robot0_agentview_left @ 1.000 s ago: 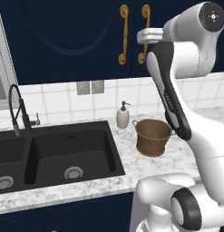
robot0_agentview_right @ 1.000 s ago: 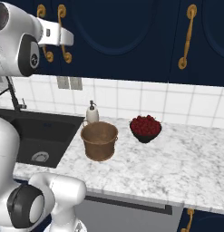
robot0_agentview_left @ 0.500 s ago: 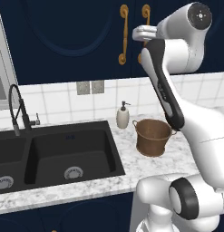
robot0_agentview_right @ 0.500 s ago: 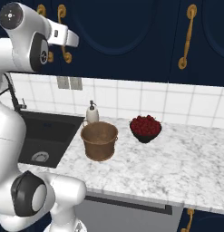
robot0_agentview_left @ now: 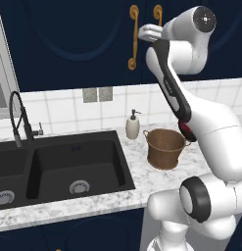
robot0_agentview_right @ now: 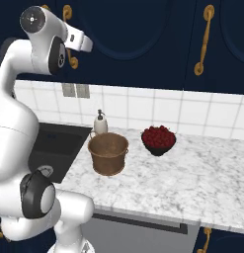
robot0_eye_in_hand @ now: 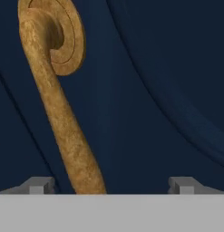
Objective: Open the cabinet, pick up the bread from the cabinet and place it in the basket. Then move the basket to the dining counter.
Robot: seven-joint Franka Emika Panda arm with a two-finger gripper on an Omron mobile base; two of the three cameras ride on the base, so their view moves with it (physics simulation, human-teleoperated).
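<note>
End effector up high at cabinet, jaws spread wide, nothing gripped. Gold handle ran between fingertips in hand view, nearer left tip; contact unclear. Cabinet doors shut. Basket upright on marbled tabletop, just right of black sink, soap dispenser behind it, bowl of red fruit to its right.
</note>
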